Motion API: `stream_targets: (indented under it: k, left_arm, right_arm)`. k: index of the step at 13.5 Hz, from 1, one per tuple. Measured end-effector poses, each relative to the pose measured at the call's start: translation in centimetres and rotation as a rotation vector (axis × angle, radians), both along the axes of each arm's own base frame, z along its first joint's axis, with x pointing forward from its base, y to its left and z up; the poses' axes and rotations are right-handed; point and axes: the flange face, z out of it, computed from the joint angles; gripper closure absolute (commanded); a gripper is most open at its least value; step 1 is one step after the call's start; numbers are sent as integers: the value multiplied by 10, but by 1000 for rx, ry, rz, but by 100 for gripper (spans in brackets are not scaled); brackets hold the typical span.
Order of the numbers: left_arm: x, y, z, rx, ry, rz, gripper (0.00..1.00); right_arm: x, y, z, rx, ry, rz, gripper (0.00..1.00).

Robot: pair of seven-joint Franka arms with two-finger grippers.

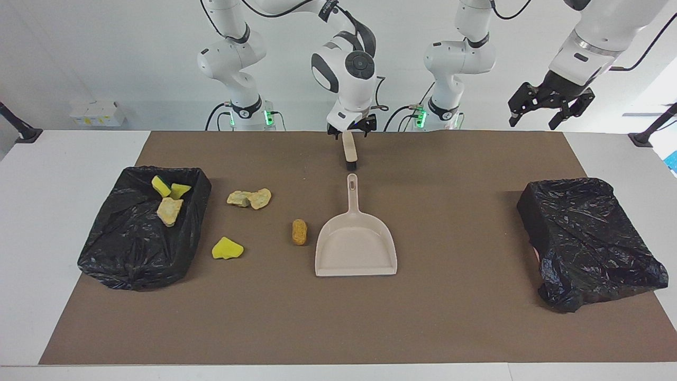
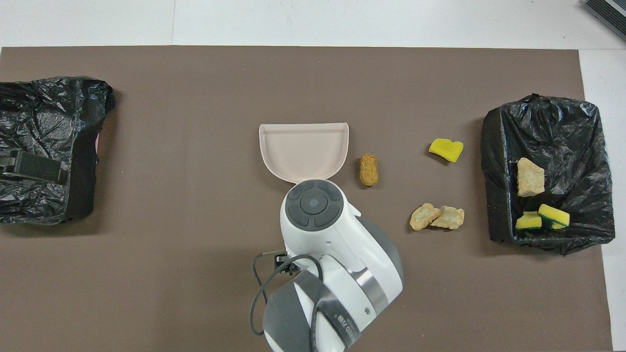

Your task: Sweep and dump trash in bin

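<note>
A brown mat (image 1: 455,317) covers a white table (image 1: 63,211). Clock directions are taken from a beige dustpan (image 1: 355,248) at the centre of the mat, with twelve o'clock toward the robots.

The pan's handle points to twelve. Just off its end, the right end effector (image 1: 351,128) hovers open over a small hand brush (image 1: 349,151), whose dark bristles rest on the mat.

The trash is seven spongy chunks. An orange-brown oval chunk (image 1: 299,232) lies just beside the pan at nine o'clock. A yellow chunk (image 1: 227,248) lies farther out at nine. Two tan chunks (image 1: 249,198) touch each other at ten. Three more chunks (image 1: 168,198) sit inside a black-bagged bin (image 1: 132,254) at nine.

A second black-bagged bin (image 1: 587,238) sits at three o'clock. The left end effector (image 1: 535,117) hangs over it, fingers spread, holding nothing.
</note>
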Motion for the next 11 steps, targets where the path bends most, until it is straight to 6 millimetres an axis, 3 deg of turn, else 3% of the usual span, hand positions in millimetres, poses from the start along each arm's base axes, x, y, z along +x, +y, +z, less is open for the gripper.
stream_targets:
  k: [5, 8, 11]
  left_arm:
    - [0, 0, 0, 0, 0, 0, 0]
    - [0, 0, 0, 0, 0, 0, 0]
    - [0, 0, 0, 0, 0, 0, 0]
  right_arm:
    - [-69, 8, -26, -45, 23, 24, 0]
    - [-91, 4, -46, -14, 51, -11, 0]
    - [-106, -6, -49, 2, 59, -28, 5]
